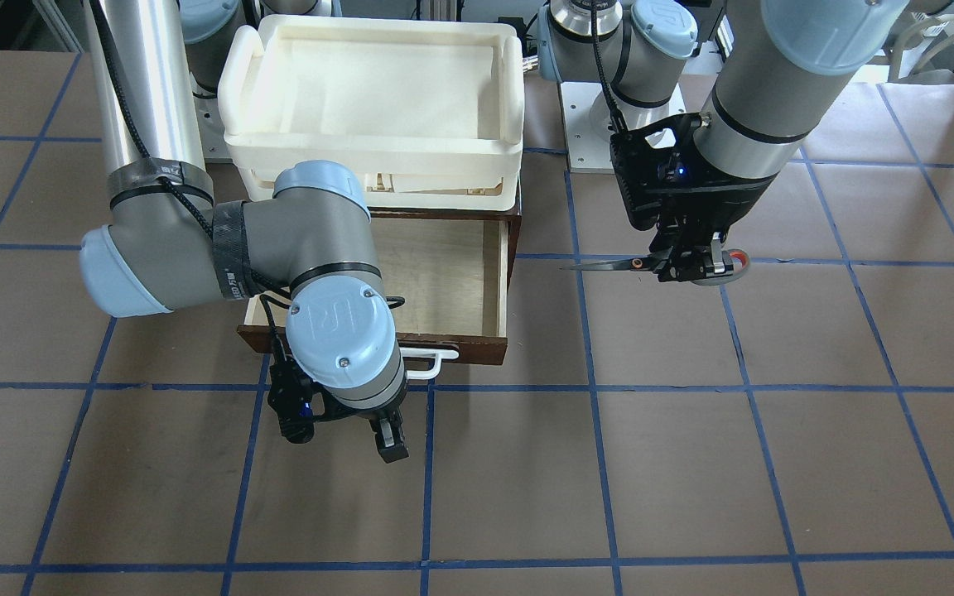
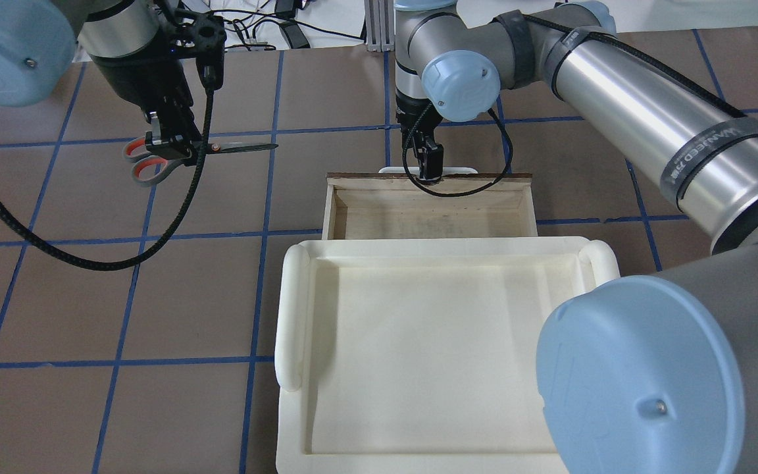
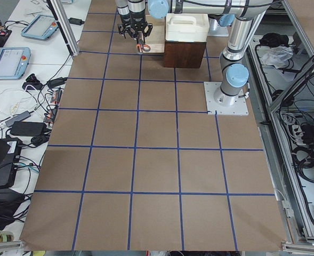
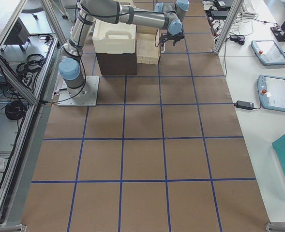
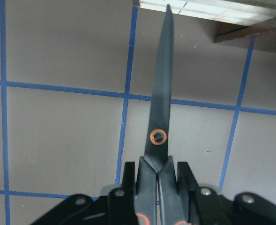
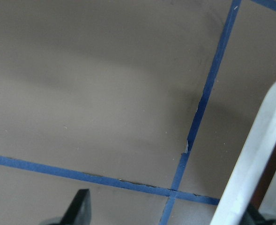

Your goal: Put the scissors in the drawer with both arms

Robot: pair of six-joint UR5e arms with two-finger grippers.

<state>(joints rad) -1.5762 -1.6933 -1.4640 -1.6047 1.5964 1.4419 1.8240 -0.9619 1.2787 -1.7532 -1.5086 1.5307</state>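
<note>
My left gripper is shut on the scissors just behind the pivot and holds them level above the table. The blades point toward the drawer. The overhead view shows the grey and orange-red handles sticking out behind the left gripper. In the left wrist view the blade points at the drawer's corner. The drawer stands pulled out, and its plywood inside holds nothing I can see. My right gripper is open just in front of the white handle, which lies beside one finger.
A cream-white tray sits on top of the dark cabinet, directly behind the pulled-out drawer. The right arm's elbow hangs over the drawer's side. Brown table with blue grid lines stretches all round.
</note>
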